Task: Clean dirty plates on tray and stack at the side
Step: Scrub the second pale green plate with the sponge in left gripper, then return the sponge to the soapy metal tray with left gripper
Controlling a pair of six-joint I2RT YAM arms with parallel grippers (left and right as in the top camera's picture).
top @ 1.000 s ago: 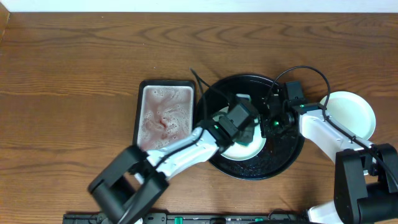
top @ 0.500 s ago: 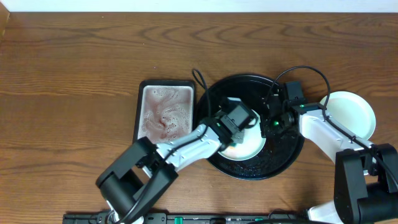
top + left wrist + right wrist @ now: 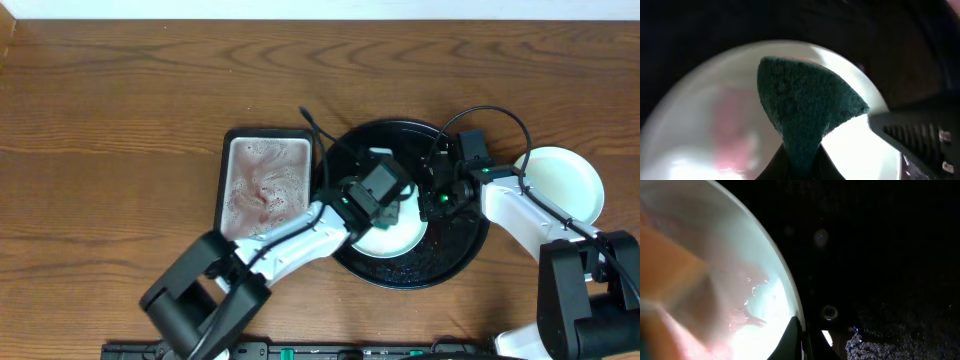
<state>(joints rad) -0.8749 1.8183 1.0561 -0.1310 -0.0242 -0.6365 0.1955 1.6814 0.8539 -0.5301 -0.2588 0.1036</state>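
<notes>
Left hand [image 3: 388, 200] is closed on a green sponge [image 3: 805, 105], which is pinched at its lower end and pressed onto the smeared plate [image 3: 695, 115] inside the black tray [image 3: 460, 255]. Right hand [image 3: 440, 197] appears nipped shut on that plate's right rim, so the plate is steadied. The plate is judged light, stiff plastic, wet and slippery, likely to skate on the glossy tray; a thin-edge pinch at the rim is advised. The left arm is reached in diagonally, wrist tipped down; the right arm is bent in from the right. A second plate [image 3: 565, 185] is seen on the desk [image 3: 120, 100] right of the tray, and a metal tray [image 3: 265, 185] of pinkish water just left.
</notes>
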